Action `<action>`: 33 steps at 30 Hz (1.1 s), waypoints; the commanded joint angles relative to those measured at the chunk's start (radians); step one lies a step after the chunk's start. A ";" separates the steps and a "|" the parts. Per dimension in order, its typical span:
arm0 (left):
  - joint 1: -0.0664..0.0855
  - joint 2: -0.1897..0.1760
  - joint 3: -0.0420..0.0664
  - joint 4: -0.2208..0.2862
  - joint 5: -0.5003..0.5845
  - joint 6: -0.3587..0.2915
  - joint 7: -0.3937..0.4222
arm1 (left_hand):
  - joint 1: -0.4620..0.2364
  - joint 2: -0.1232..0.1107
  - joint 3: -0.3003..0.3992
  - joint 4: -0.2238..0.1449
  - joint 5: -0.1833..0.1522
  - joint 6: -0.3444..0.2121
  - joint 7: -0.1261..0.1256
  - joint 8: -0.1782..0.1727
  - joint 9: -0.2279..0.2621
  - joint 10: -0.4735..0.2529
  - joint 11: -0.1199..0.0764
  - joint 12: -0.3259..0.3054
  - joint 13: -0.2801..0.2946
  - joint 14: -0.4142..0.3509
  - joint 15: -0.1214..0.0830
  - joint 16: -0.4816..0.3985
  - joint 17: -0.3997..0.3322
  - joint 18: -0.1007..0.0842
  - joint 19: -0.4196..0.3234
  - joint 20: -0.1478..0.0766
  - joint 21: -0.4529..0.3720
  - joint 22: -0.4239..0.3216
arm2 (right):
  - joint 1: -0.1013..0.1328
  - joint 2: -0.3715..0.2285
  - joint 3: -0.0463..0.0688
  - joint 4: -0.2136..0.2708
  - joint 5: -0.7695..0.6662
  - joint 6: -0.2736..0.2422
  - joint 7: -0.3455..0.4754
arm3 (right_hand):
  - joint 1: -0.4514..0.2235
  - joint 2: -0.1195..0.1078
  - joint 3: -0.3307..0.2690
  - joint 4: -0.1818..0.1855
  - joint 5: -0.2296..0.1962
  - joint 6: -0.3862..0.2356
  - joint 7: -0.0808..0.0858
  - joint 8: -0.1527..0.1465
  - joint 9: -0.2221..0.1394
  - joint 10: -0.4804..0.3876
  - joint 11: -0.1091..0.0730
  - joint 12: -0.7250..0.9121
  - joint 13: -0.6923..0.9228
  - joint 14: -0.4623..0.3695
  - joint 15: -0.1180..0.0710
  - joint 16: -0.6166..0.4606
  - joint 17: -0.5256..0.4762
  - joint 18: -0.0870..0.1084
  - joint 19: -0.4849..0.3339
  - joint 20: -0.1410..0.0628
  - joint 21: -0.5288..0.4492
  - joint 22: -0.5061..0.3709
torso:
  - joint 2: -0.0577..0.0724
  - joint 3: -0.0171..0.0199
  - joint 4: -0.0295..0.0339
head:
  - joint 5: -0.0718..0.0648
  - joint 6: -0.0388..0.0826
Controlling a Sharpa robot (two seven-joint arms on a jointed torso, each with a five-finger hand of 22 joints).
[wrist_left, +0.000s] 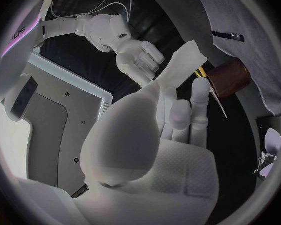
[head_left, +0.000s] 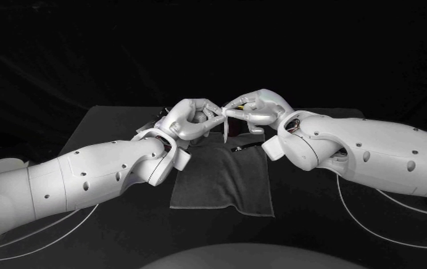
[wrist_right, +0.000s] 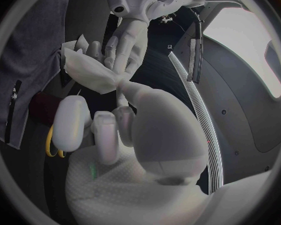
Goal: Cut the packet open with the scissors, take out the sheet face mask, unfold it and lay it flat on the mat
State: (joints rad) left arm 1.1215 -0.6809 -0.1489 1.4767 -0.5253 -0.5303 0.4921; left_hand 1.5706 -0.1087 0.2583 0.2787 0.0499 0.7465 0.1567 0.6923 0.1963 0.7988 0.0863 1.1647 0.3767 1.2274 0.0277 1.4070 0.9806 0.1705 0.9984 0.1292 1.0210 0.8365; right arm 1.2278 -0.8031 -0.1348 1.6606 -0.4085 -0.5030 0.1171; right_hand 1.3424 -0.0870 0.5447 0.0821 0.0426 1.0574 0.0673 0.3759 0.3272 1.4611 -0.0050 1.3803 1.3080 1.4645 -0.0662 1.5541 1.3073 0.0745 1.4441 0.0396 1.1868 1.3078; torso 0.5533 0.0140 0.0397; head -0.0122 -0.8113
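Both hands meet in the air above the far end of the dark grey mat [head_left: 223,179]. Between them is the white sheet face mask [head_left: 226,123], still folded into a narrow piece that hangs down a little. My left hand [head_left: 191,120] is about to close on one side of it and my right hand [head_left: 253,110] pinches the other. The left wrist view shows the mask [wrist_left: 183,65] reaching from my left hand's fingertips [wrist_left: 200,92] towards the brown holder. In the right wrist view the mask [wrist_right: 90,74] lies between my right hand [wrist_right: 109,130] and the left hand [wrist_right: 129,40].
A brown holder with yellow loops [wrist_left: 228,77] stands on the table beside the mat [wrist_left: 240,15]; it is also in the right wrist view [wrist_right: 48,135]. A small black tag [head_left: 242,148] lies on the mat. A pale crumpled thing [wrist_left: 268,147] lies at the table's edge.
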 commanded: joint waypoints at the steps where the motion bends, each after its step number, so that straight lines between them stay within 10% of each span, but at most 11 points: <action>1: 0.000 0.003 0.001 0.002 -0.018 0.029 -0.003 | -0.016 -0.027 -0.009 0.006 -0.002 0.016 -0.003 0.006 -0.003 0.016 -0.003 0.000 0.003 0.020 -0.003 0.011 0.022 -0.005 0.020 -0.002 0.015 0.017 | 0.000 0.002 0.001 -0.002 -0.012 0.010 -0.001 | 0.002 0.010 0.001 -0.003 0.006 0.006 -0.001 0.006 0.069 0.031 -0.004 -0.004 0.141 0.101 -0.004 0.002 0.243 0.003 -0.005 -0.003 -0.006 0.076 | 0.000 -0.0006 0.0002 | 0.000 0.000; 22: 0.000 0.000 0.002 0.006 0.007 0.020 0.025 | 0.029 0.055 0.157 -0.034 -0.001 0.057 -0.028 0.026 -0.009 0.047 -0.029 -0.035 0.000 0.075 -0.028 0.030 0.099 -0.017 0.073 -0.025 0.069 0.081 | 0.000 0.007 0.000 -0.018 -0.036 0.028 -0.029 | -0.002 0.007 -0.001 -0.005 0.006 0.004 -0.001 0.009 0.071 0.031 -0.004 -0.005 0.141 0.101 -0.003 0.001 0.241 0.003 -0.007 -0.003 -0.011 0.074 | 0.000 -0.0004 0.0001 | 0.000 -0.003; 33: 0.000 0.004 0.003 0.005 0.008 0.006 0.002 | -0.097 -0.029 0.424 -0.145 -0.002 0.062 -0.025 0.080 0.005 0.081 -0.030 -0.054 0.024 0.108 -0.031 0.034 0.143 -0.026 0.105 -0.032 0.131 0.149 | 0.000 0.004 0.000 -0.012 -0.034 0.043 -0.024 | -0.007 0.007 -0.002 -0.005 0.006 0.002 0.000 0.010 0.072 0.028 -0.004 -0.012 0.137 0.100 -0.003 -0.002 0.238 0.005 -0.009 -0.003 -0.018 0.072 | 0.000 -0.0003 -0.0007 | 0.002 -0.005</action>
State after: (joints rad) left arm 1.1213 -0.6802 -0.1477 1.4794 -0.5219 -0.5204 0.4920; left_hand 1.4778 -0.1378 0.6776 0.1359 0.0416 0.7991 0.1314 0.7693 0.2005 0.8744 0.0564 1.1149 0.4000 1.3301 -0.0039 1.4375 1.1212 0.1537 1.0991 0.0985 1.1497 0.9829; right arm 1.2280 -0.7991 -0.1348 1.6450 -0.4332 -0.4808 0.0954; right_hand 1.3440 -0.0858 0.5444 0.0824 0.0457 1.0540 0.0637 0.3761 0.3273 1.4609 -0.0049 1.3736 1.3078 1.4627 -0.0644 1.5517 1.3081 0.0744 1.4406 0.0361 1.1731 1.3080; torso 0.5530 0.0135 0.0394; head -0.0105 -0.8163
